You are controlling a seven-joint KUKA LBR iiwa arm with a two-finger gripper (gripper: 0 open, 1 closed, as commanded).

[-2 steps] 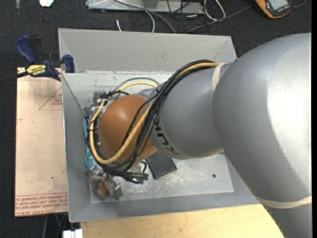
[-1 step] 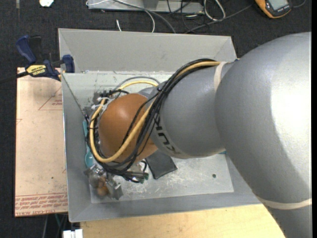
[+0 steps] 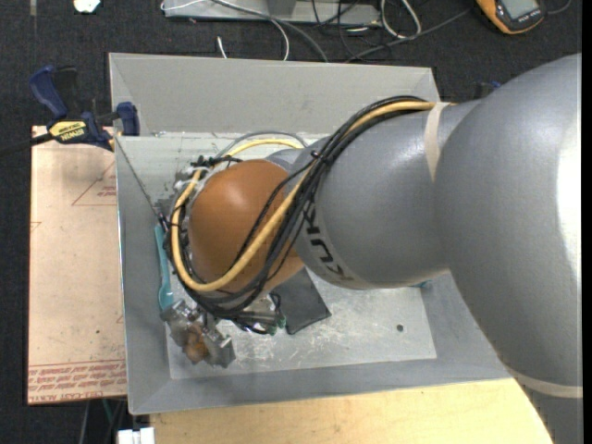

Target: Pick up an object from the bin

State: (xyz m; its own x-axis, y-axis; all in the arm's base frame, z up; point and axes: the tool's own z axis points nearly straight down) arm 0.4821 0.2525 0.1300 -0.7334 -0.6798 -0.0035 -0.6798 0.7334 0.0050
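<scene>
My gripper is down in the bin's near left corner, close to the floor, and most of it sits under the arm's orange cover. A small brownish thing lies right at its tip; I cannot see whether it is gripped. A long teal strip runs along the left wall just beside the gripper. A dark grey flat piece lies on the floor to the gripper's right, with a small green thing at its near edge.
The arm and its cabled orange cover hide the middle and far part of the bin. Bare grey floor shows along the near right side. The left wall and the near wall stand close to the gripper.
</scene>
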